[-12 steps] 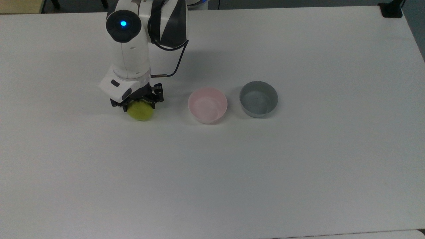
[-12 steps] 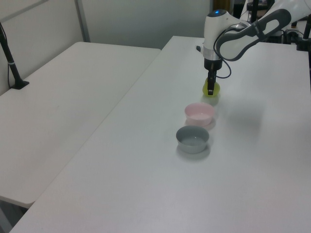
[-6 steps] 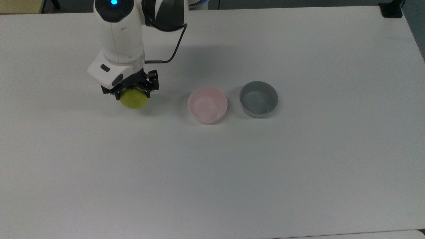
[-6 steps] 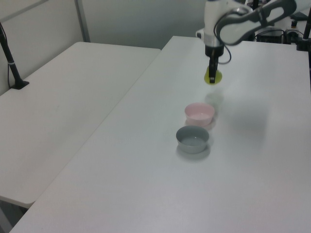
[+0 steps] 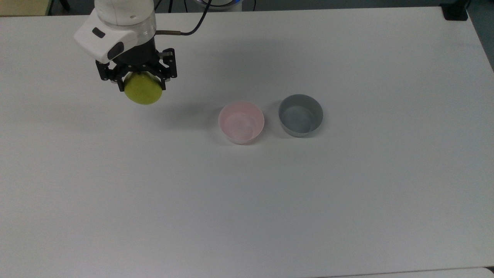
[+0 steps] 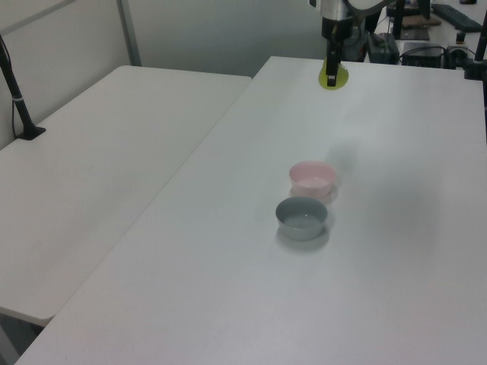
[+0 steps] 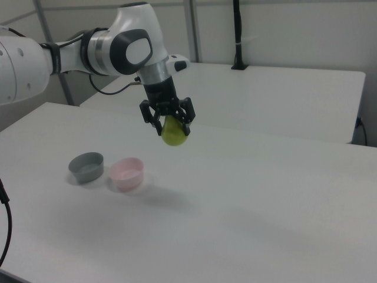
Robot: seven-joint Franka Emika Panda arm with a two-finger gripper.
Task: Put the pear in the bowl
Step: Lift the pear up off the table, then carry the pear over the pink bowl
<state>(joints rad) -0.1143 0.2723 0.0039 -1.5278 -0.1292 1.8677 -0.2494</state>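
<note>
Top view: the arm's black two-finger gripper [image 5: 139, 79] is clamped on the pear [image 5: 143, 91], a smooth, rounded yellow-green fruit hanging below the fingers, well to the top view's left of the bowl [image 5: 241, 122]. The bowl is small, round and pale pink, with a glossy plastic look; just beside it on the top view's right, not touching, stands a grey bowl [image 5: 300, 115] with straighter walls and a matte finish. Both bowls are empty and rest on a plain matte white table [image 5: 270, 200]. In the right view the pear [image 7: 174, 133] hangs in the air clear of the tabletop, above and to the right view's right of the bowl [image 7: 127, 173], with a soft shadow on the table just to the right of the bowl; the white arm with its dark joint reaches in from the right view's left. The left view takes in a second white table [image 6: 114, 152] alongside the first, a black post [image 6: 17, 95] clamped to it, and pale wall panels behind.
</note>
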